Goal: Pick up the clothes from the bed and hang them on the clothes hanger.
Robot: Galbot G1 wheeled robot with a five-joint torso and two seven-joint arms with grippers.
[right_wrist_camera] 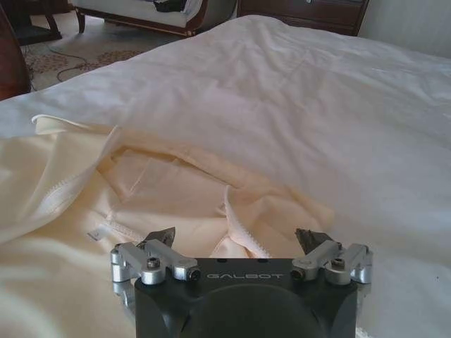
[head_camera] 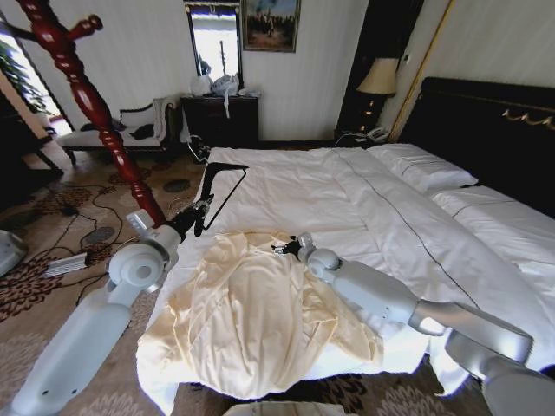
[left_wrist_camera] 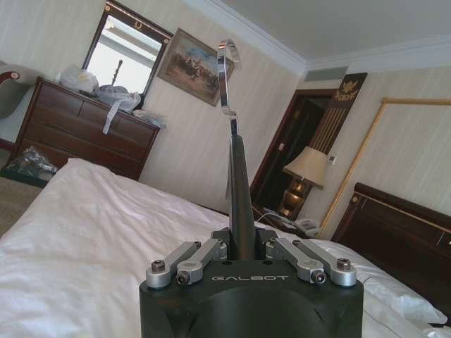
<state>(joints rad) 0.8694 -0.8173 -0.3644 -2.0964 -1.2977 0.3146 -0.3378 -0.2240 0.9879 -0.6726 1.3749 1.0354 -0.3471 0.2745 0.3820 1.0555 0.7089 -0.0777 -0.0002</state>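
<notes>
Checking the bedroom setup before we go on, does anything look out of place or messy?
The clothes lie crumpled at the bed's foot, spilling over its edge. Cables trail across the carpet left of the bed.

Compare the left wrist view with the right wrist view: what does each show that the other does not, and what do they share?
Left wrist view alone: the left end effector shut on the clothes hanger, whose silver hook rises upright, with a lamp, a mirror and a painting behind. Right wrist view alone: the right end effector, fingers open, low over the cream clothes near the collar. Both share the bed with its white sheet, and a dark wooden dresser by the far wall.
</notes>
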